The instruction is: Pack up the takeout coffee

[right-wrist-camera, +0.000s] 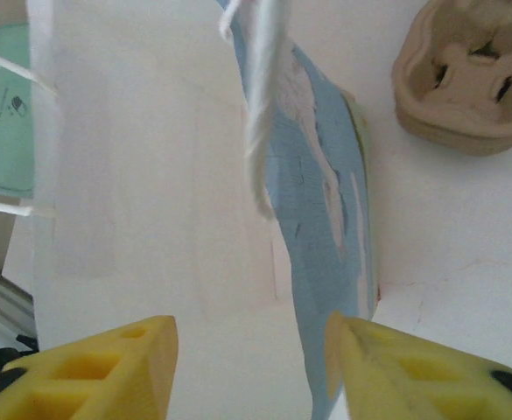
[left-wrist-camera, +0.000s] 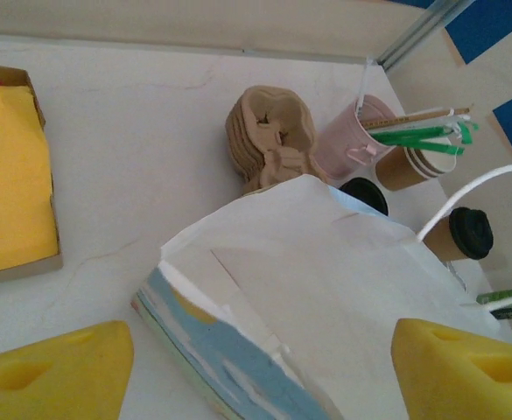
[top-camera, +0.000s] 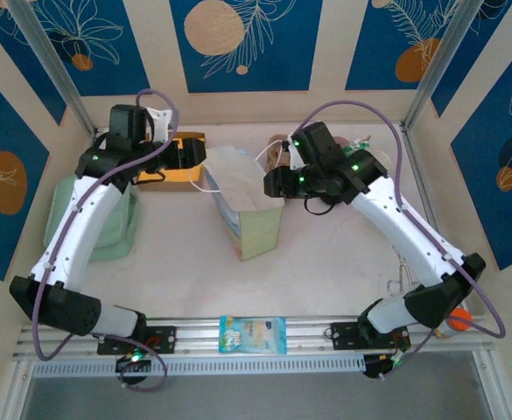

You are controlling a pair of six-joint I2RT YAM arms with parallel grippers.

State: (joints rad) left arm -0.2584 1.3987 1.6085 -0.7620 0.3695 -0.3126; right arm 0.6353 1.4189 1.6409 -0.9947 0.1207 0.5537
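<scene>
The takeout coffee (left-wrist-camera: 466,234), a brown paper cup with a black lid, stands at the back right behind the paper bag (left-wrist-camera: 326,289). A second black lid (left-wrist-camera: 365,194) peeks over the bag's edge. The bag (top-camera: 247,206) stands mid-table, white inside and blue-printed outside. My left gripper (left-wrist-camera: 264,376) is open, its yellow fingers (left-wrist-camera: 54,372) spread either side of the bag's top without gripping it. My right gripper (right-wrist-camera: 251,367) is also open at the bag's mouth (right-wrist-camera: 150,175). The bag's blue wall (right-wrist-camera: 326,227) runs down beside its right finger (right-wrist-camera: 413,372).
A stack of pulp cup carriers (left-wrist-camera: 269,140), a pink cup of utensils (left-wrist-camera: 356,140) and lidless paper cups (left-wrist-camera: 413,166) stand behind the bag. A yellow-filled box (left-wrist-camera: 10,175) sits at the back left, a mint-green lidded box at the left, a small packet (top-camera: 252,334) on the front rail.
</scene>
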